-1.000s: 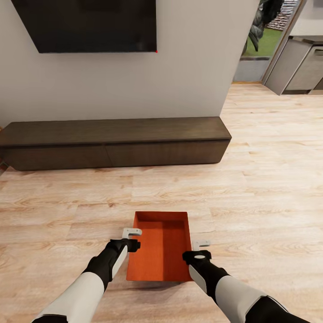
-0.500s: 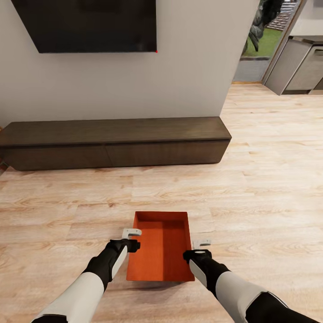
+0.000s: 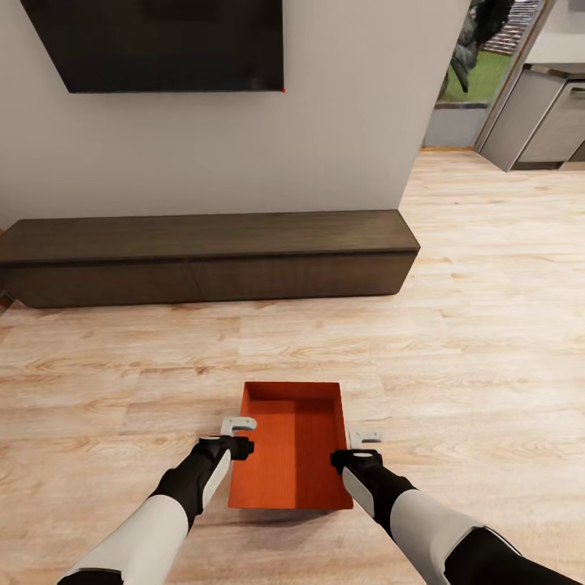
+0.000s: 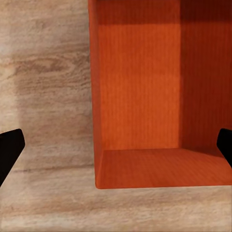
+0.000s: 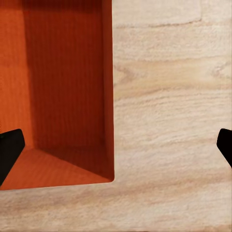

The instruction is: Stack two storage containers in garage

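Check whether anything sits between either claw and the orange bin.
Nothing visible does. The left claw and right claw are open beside the long walls of the storage container, each straddling a wall in its wrist view, above bare wood-plank floor.

Light wood-plank floor [image 3: 487, 325] ran across the room to a plain pale wall [image 3: 349, 122]. A black wall-mounted TV [image 3: 162, 45] hung above a long, low dark wood console [image 3: 207, 256]. At the far right stood grey cabinets [image 3: 544, 122] beside a glass door [image 3: 479, 57] showing greenery.
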Robot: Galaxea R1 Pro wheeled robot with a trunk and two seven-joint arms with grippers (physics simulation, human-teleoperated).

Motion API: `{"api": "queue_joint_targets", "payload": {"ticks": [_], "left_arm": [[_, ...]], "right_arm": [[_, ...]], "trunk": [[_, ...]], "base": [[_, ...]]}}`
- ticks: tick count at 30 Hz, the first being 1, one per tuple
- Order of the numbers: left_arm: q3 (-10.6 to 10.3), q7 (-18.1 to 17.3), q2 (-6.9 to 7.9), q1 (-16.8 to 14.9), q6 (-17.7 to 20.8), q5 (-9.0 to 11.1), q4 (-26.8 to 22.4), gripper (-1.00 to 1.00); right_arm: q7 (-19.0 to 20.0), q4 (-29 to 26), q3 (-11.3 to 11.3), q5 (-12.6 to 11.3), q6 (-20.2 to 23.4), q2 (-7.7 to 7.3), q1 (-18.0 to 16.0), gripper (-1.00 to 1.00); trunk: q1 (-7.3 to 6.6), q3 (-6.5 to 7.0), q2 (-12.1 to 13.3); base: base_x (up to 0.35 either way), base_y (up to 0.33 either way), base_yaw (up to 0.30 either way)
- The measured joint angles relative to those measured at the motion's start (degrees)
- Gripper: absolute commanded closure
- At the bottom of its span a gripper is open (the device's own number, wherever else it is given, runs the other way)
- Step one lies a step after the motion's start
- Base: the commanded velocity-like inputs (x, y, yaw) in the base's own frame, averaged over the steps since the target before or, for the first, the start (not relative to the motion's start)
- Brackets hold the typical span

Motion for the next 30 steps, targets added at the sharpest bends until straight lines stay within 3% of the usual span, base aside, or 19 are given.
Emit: {"api": "queue_joint_targets", "payload": {"ticks": [4,30], "left_arm": [[0.0,0.0,0.12,0.0,0.1,0.1,0.0,-1.00],[0.0,-0.2,0.35,0.0,0.8,0.0,0.0,-1.00]], "right_arm": [[0.0,0.0,0.0,0.0,-0.4,0.00,0.0,-1.00],[0.0,0.1,0.1,0.1,-1.3,0.13,0.0,-1.00]], "trunk": [[0.00,0.00,0.0],[5.71,-4.66,-10.4]], "base": [[0.000,0.000,0.000],[0.000,0.000,0.000]]}}
